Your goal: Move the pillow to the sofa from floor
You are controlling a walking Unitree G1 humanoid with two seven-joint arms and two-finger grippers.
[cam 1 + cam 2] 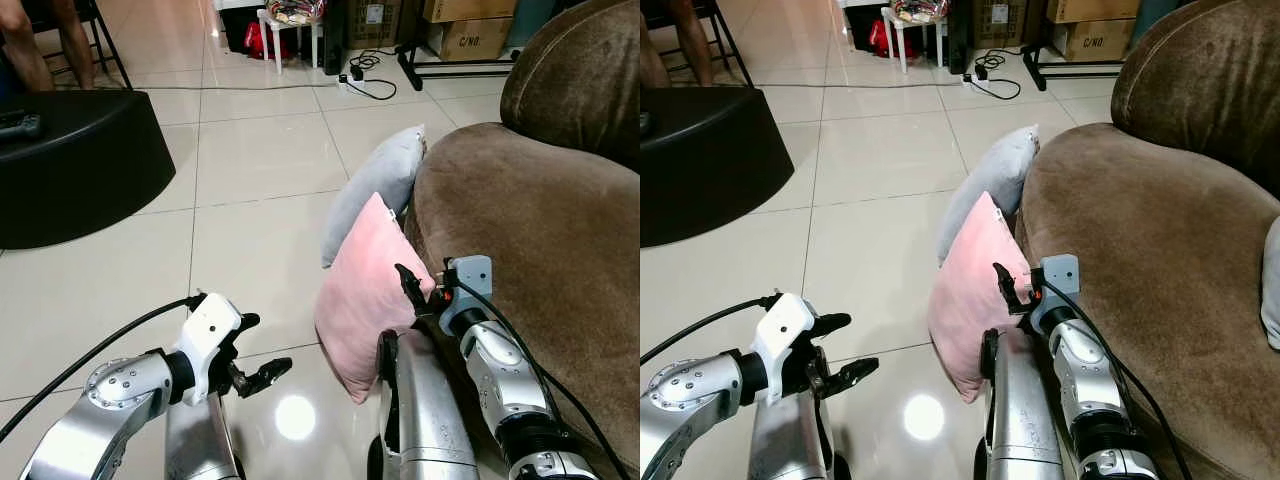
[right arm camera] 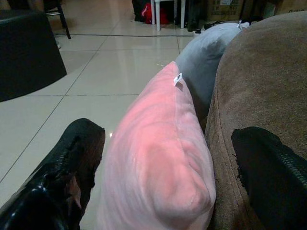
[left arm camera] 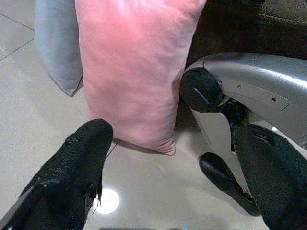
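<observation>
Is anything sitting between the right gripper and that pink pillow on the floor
Nothing visible does. The right gripper, jaws open, straddles the top edge of the soft pink square pillow, which leans against the brown velvety sofa. The grey pillow stands behind it, out of the way.

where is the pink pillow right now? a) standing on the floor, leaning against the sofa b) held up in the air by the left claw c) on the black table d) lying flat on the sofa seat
a: the pink pillow stands on its edge on the tiled floor, leaning against the brown sofa, in front of a grey pillow.
</observation>
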